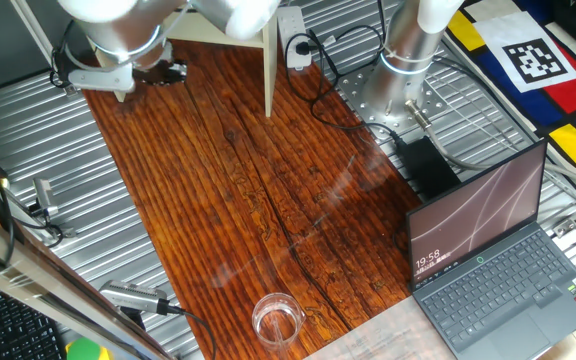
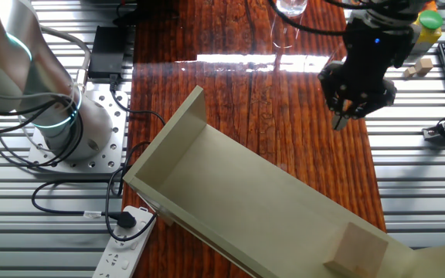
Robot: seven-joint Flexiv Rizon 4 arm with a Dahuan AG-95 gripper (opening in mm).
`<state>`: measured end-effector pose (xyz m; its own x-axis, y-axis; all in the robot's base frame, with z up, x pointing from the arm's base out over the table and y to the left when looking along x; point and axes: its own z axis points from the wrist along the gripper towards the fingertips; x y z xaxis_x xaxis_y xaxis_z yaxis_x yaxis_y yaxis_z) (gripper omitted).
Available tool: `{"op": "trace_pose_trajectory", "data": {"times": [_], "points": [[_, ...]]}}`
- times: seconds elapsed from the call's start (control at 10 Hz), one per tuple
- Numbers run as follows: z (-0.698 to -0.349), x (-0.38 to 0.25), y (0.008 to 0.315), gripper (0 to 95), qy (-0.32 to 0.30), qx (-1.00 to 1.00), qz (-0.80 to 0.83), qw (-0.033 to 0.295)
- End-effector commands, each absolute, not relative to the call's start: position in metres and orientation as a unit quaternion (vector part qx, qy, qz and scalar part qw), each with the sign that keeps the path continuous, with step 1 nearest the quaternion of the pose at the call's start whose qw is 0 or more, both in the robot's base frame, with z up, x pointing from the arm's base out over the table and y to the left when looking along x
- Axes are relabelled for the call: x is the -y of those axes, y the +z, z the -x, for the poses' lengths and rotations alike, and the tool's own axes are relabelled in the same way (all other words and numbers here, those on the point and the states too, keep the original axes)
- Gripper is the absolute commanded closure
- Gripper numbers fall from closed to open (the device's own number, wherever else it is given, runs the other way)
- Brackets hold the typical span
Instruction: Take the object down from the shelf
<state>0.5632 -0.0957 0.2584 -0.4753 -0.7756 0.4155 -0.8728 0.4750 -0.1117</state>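
**Q:** What was shown on the table (image 1: 218,180)?

**A:** A dark red-brown wooden table was seen, laid over a ribbed metal surface. A cream shelf (image 2: 238,193) was placed at one end of it, with flat boards and an upright panel. In the other fixed view the shelf was seen from above and filled the foreground.

**Q:** Where was the cube found?

**A:** A small light-tan wooden cube (image 2: 358,247) was seen resting on the flat board of the shelf, toward the right end in that view. Nothing was touching it.

**Q:** And the hand?

**A:** The black hand (image 2: 344,116) was held above the bare wood beyond the shelf, with its fingers pointed downward. It was well apart from the cube. Nothing was seen between the fingers, and they were pressed together.

**Q:** What else was pictured?

**A:** A clear drinking glass (image 1: 276,318) was stood upright at the end of the table away from the shelf. An open laptop (image 1: 498,270) with a lit screen was set beside the table. The silver base of the arm (image 2: 60,131) was bolted to a metal plate near the shelf, and black cables were trailed around it. A white power strip (image 2: 126,247) was laid next to the shelf. A green object (image 2: 429,19) was noted off the table, but what it was could not be told.
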Motion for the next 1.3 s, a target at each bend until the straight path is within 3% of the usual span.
{"op": "trace_pose_trajectory", "data": {"times": [0.1, 0.3, 0.4, 0.6, 0.7, 1.3], "points": [[-0.565, 0.118, 0.263, 57.0, 0.124, 0.82, -0.539, 0.149], [-0.567, 0.159, 0.269, 57.0, 0.116, 0.808, -0.558, 0.147], [-0.568, 0.174, 0.274, 38.0, 0.113, 0.802, -0.567, 0.148], [-0.581, 0.205, 0.291, 38.0, 0.102, 0.777, -0.603, 0.149], [-0.582, 0.217, 0.295, 19.0, 0.096, 0.773, -0.61, 0.146], [-0.562, 0.258, 0.309, 19.0, 0.075, 0.762, -0.625, 0.149]]}}
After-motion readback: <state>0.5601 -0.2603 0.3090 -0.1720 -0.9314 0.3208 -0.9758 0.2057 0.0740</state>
